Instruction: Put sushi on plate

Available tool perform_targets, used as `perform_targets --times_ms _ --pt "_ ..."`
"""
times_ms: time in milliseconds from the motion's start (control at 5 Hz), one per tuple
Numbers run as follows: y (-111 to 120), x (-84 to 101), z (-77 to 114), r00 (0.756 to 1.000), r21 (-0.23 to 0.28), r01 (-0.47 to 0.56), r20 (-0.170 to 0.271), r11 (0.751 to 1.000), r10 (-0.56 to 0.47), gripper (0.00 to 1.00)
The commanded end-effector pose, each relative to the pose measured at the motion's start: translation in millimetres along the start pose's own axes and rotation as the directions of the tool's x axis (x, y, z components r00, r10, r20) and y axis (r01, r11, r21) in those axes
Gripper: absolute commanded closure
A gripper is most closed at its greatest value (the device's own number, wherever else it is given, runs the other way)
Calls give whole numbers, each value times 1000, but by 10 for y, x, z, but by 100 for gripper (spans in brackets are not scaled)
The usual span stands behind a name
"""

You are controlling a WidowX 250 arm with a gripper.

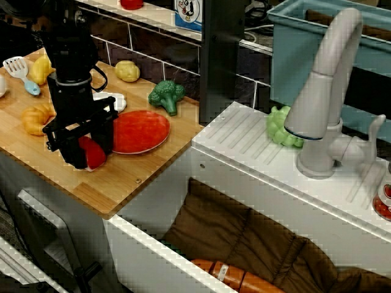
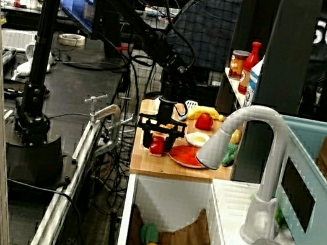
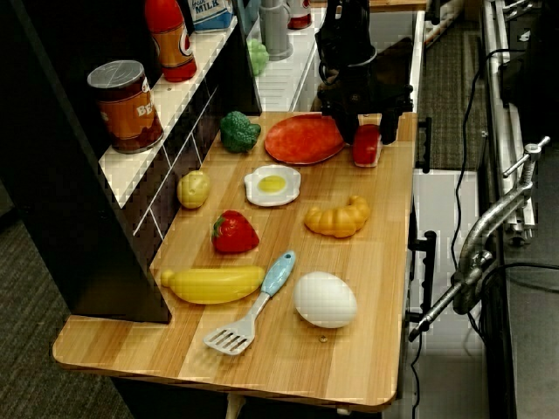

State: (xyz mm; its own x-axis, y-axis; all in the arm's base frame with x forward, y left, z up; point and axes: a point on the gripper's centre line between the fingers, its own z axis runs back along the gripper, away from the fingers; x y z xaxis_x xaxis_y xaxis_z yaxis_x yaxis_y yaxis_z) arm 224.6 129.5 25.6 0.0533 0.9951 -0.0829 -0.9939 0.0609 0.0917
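Observation:
The sushi (image 1: 93, 153), a glossy red top on a white base, sits low at the wooden board, just off the front-left rim of the red plate (image 1: 143, 130). My black gripper (image 1: 89, 152) reaches straight down over it, and its two fingers (image 3: 389, 127) press against the sushi (image 3: 368, 147) from both sides. Whether the sushi rests on the board or hangs slightly above it cannot be told. In the side view the gripper (image 2: 157, 143) holds the sushi (image 2: 157, 146) left of the plate (image 2: 186, 156). The plate (image 3: 301, 140) holds nothing.
Behind the plate lies a broccoli (image 3: 238, 131). A fried egg dish (image 3: 272, 184), croissant (image 3: 339, 216), strawberry (image 3: 234, 233), potato (image 3: 194, 188), banana (image 3: 214, 284), spatula (image 3: 253, 307) and white egg (image 3: 325, 299) share the board. The sink and faucet (image 1: 324, 91) lie to the right.

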Motion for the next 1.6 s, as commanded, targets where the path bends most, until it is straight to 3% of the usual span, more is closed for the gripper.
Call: perform_targets --times_ms 0,200,400,800,1200,1400 --pt "-69 -18 54 1000 0 0 9 1000 0 100" --pt "-71 -62 154 1000 7 12 2 1000 -12 100" --pt "-77 -131 363 999 49 31 -28 998 -30 100" --pt "-204 -198 695 994 50 19 -113 999 -14 100" --pt "-360 -305 742 990 16 -7 -142 1000 10 100" --pt "-467 -309 702 991 -1 -32 -132 999 32 100"
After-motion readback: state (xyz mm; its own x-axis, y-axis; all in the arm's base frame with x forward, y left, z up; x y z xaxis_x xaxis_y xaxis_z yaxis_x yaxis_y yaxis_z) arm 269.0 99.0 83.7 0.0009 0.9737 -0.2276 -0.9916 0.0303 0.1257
